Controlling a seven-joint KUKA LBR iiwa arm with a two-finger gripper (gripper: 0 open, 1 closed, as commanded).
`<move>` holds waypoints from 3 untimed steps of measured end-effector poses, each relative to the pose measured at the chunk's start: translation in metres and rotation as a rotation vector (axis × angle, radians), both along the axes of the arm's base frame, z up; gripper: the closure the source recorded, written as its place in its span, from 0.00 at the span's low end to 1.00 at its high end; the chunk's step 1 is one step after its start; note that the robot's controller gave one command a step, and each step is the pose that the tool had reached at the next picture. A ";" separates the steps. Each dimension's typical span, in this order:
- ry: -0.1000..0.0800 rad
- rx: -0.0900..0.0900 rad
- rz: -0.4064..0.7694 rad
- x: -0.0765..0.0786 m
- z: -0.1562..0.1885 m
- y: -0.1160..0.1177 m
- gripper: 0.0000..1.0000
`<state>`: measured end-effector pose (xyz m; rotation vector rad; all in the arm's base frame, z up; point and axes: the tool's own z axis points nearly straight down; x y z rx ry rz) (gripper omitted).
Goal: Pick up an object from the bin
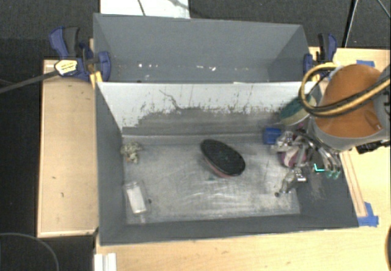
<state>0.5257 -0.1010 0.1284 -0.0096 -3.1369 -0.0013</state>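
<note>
A pinkish-purple round object lay at the fingers (287, 187), which hung low over the right end of the bin (183, 111), close to its floor. Tangled as they were with the wrist hardware under the orange cover (348, 105), I could not tell whether they were spread or pressed together, but the pinkish-purple object could be seen among them. Even so, the pick had not been made: the arm was down in the bin, but the lifting at least looked left to do. Next nearest was a small blue piece (272, 136), just beyond the fingers toward the back wall and a little to their left, apart from them. Further left, near the middle of the floor, lay a dark oval disc (223, 158) with a reddish underside, tilted slightly and well apart from the fingers. Any of the three could serve as the thing to pick; which was meant could not be told. Far off to the left sat a pale crumpled scrap (130, 151) and a clear little packet (135, 196), near the far side wall. Nothing stood between the fingers and the disc, though the right wall crowded the wrist closely.
</note>
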 end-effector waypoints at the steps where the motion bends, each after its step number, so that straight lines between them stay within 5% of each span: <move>1: 0.001 0.003 0.240 0.051 -0.056 -0.046 0.00; 2: -0.004 0.000 0.084 -0.018 -0.027 -0.048 0.00; 3: -0.012 0.004 0.053 0.028 -0.016 0.065 0.00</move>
